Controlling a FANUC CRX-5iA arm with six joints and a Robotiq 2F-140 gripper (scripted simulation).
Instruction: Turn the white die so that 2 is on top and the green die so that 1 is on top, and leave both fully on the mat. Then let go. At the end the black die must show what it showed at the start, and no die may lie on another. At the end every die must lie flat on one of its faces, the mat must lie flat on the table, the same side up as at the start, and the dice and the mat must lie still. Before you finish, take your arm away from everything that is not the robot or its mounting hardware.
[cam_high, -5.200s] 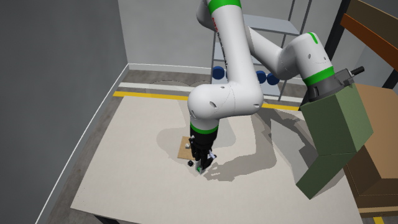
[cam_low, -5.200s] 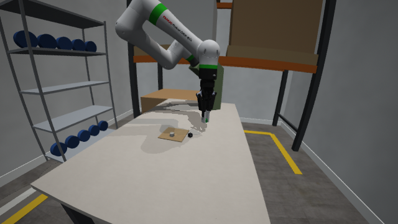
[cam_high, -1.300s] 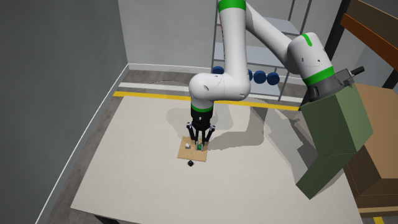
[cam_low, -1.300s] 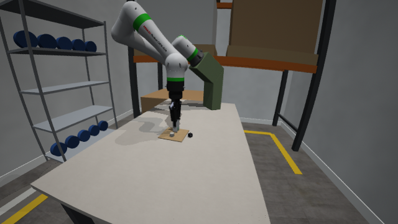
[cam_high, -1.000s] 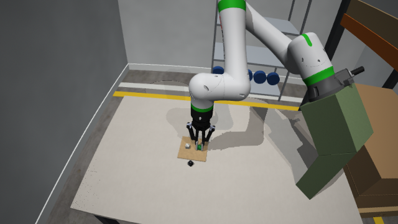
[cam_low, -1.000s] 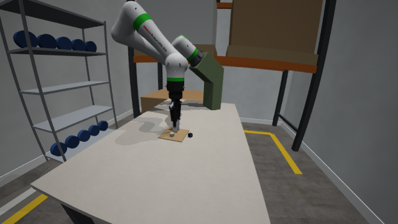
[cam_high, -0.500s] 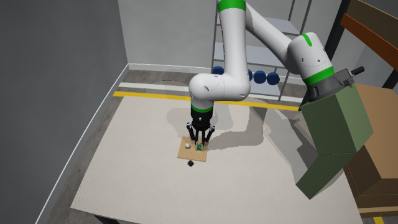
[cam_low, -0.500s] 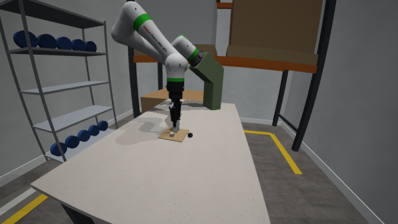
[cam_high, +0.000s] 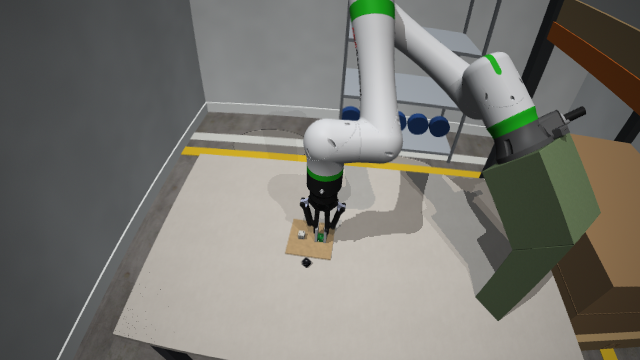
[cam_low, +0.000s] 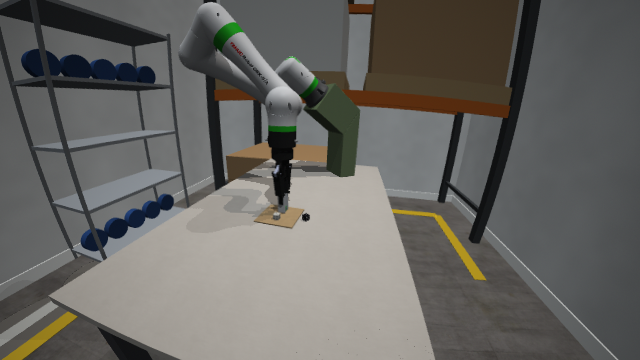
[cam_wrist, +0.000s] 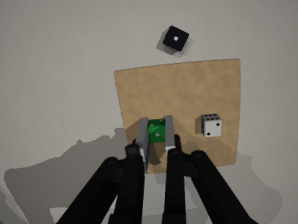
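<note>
So your counter is the biggest thing here, and the green pedestal stands by its right-hand edge as the top view has it. From there your white arm reaches over the counter and points its end effector downward.

You've got the end effector pinching the green die, one finger on each side. It's over the mat, toward the side nearer the counter's right edge. Can't tell you whether it touches the mat, and its pips are too small for me to call a number.

The tan mat lies closer to the counter's far edge than to the near one, a bit skewed to it.

Your white die sits on the mat on the side toward the counter's left edge, apart from the fingers, and looks like 2 is up. The black die is off the mat, just beside it toward the counter's near edge, showing 1.
</note>
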